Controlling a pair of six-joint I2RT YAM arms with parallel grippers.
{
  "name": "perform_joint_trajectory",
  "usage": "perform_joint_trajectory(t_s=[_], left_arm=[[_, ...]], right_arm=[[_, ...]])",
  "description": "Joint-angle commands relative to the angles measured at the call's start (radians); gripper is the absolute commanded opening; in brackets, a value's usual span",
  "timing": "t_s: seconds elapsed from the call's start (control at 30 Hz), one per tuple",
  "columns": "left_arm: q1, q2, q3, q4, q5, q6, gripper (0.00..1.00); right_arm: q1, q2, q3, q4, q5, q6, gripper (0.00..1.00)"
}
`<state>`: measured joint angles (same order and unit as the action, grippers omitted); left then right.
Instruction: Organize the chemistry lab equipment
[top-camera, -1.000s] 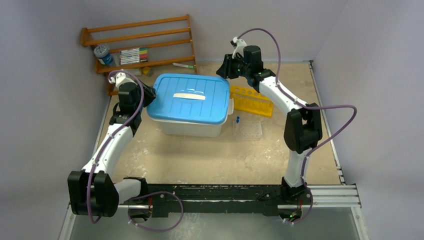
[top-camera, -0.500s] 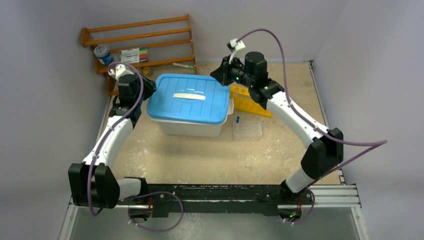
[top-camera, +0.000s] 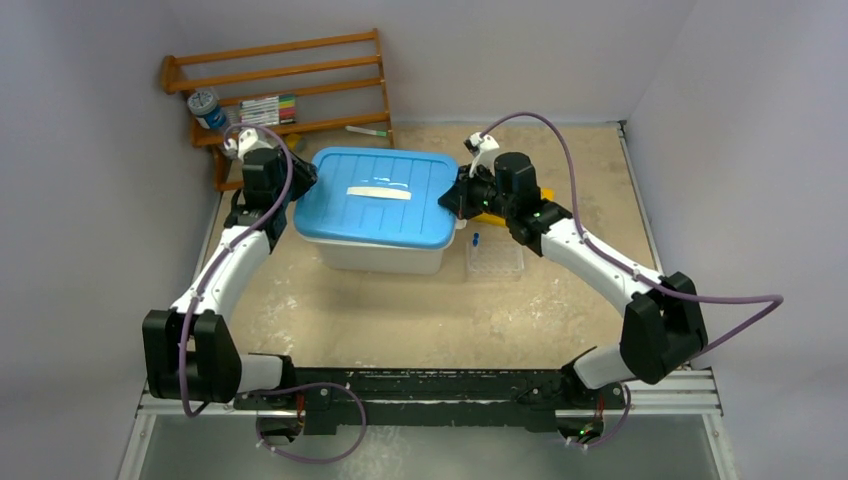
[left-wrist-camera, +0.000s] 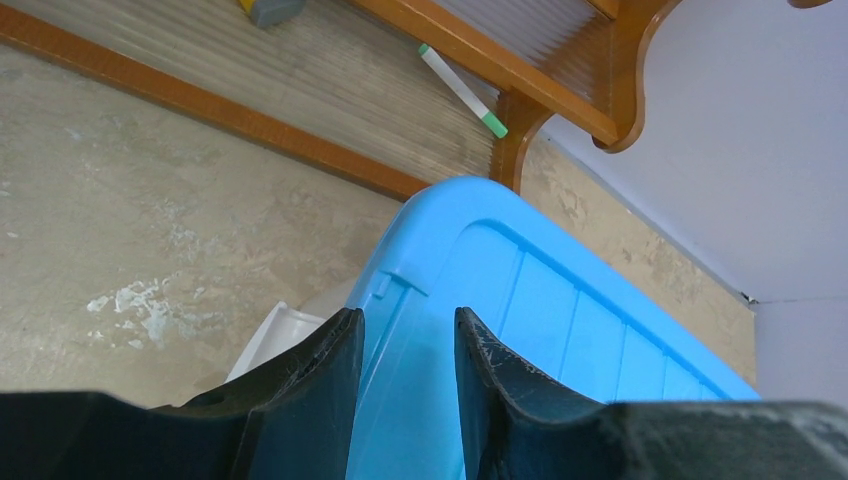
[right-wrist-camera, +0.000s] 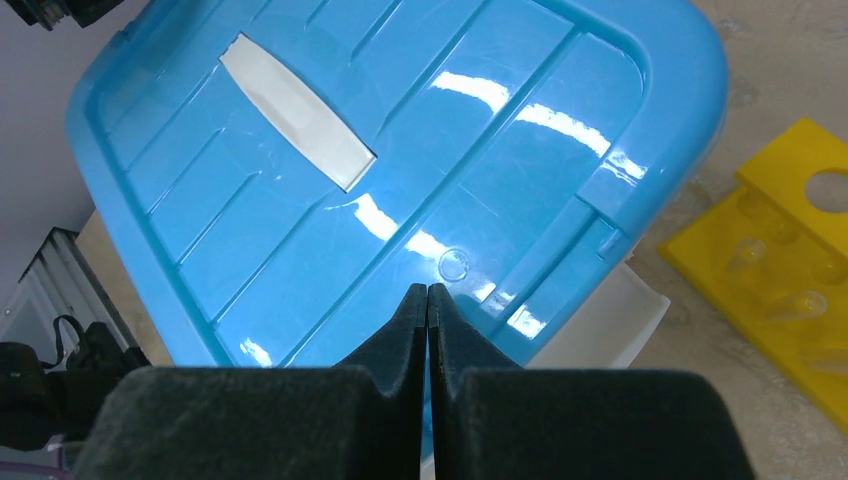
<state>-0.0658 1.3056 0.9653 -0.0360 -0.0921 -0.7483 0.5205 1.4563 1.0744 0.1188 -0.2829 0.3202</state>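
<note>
**Right arm:** The right gripper (right-wrist-camera: 428, 290) is clenched, its black pads (right-wrist-camera: 395, 340) pressed flat together with nothing between them. It is poised over the right-hand part of the blue lid (right-wrist-camera: 330, 210) of the storage tub (top-camera: 375, 258). Whether the tips touch the lid cannot be told.

The right wrist camera alone shows three things close up:
- the white strip (right-wrist-camera: 296, 124) across the lid's middle;
- the tub's white rim (right-wrist-camera: 618, 310) jutting out under the lid's right edge;
- the open holes of the yellow test-tube rack (right-wrist-camera: 790, 240) just beyond the tub's right side.

**Left arm:** At the tub's left edge the left gripper (left-wrist-camera: 405, 318) stands released. The left wrist view shows its fingers (left-wrist-camera: 310, 390) parted, with the lid's corner showing in the gap. Contact with the lid cannot be judged. This camera also shows a green-tipped marker (left-wrist-camera: 462, 90) lying on the wooden rack (left-wrist-camera: 200, 108) behind the tub.

**Overhead:** This view shows what neither wrist camera catches.
- A clear plastic tray with wells lies on the sandy table (top-camera: 400, 310) just off the tub's front right corner.
- The thin blue-ended tube (top-camera: 476, 240) lies at the tray's tub-side edge.
- On the wooden rack, behind the tub's back left corner, sit the coloured markers (top-camera: 268, 108) and a blue-labelled jar (top-camera: 206, 106).
- The yellow rack is mostly hidden behind the right arm in this view.
</note>
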Motion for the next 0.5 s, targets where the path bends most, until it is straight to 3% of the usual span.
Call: perform_joint_trajectory(t_s=[0.0,0.3,0.4,0.47], left_arm=[[0.003,0.01,-0.008,0.068,0.016,-0.013,0.38],[0.003,-0.011,-0.078,0.113,0.119,-0.07,0.38],[0.003,-0.03,-0.111,0.122,0.186,-0.099,0.38],[0.003,-0.048,-0.127,0.128,0.213,-0.112,0.38]], right_arm=[[-0.001,-0.032,0.011,-0.061,0.034,-0.013,0.0],[-0.001,-0.031,0.055,-0.064,0.02,-0.026,0.02],[-0.001,-0.016,0.062,-0.067,0.015,-0.031,0.21],[-0.001,-0.012,0.059,-0.062,0.014,-0.032,0.29]])
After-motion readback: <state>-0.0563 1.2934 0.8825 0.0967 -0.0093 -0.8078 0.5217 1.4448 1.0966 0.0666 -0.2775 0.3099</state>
